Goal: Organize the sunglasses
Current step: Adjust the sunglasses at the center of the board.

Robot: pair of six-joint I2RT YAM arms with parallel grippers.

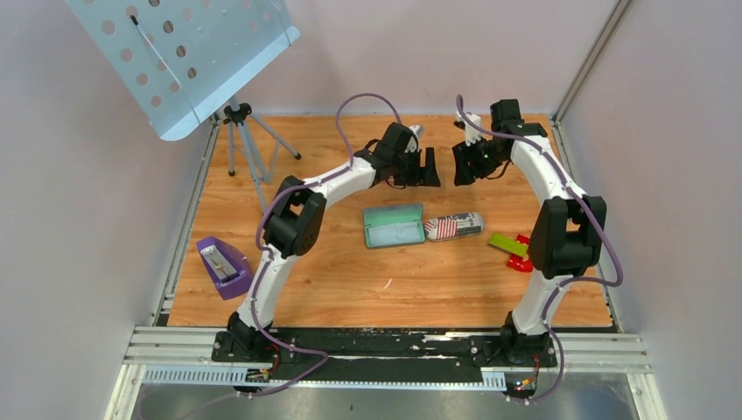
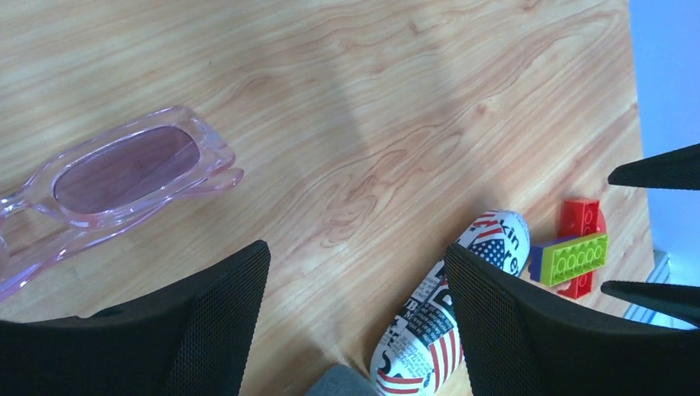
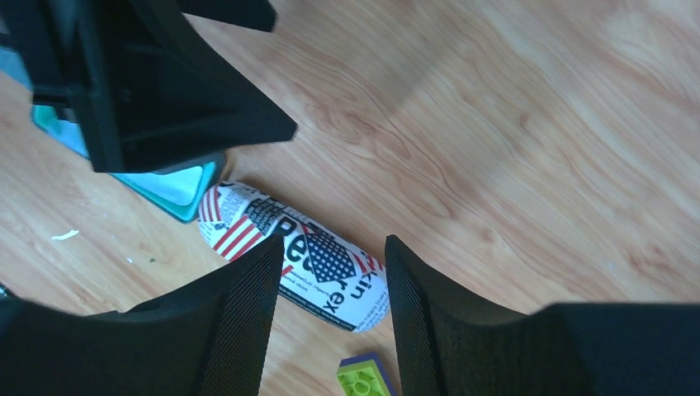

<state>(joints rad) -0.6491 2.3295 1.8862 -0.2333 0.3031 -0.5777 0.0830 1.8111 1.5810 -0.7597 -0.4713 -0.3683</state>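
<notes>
Sunglasses (image 2: 124, 169) lie flat on the bench (image 1: 350, 289) at its far side, below the left wrist and off to one side of the left claw (image 2: 355, 256), not touching it. Both claws hang above the bench facing each other: left one wide open and empty, right claw (image 3: 334, 247) open and empty too. Open teal case (image 1: 394, 226) and flag-patterned case (image 1: 453, 227) lie just beside each other mid-bench, with toy bricks (image 1: 512, 247) to their right.

The flag-patterned case (image 3: 293, 256) bears newsprint lettering; only "kin" and "rex" are legible.
</notes>
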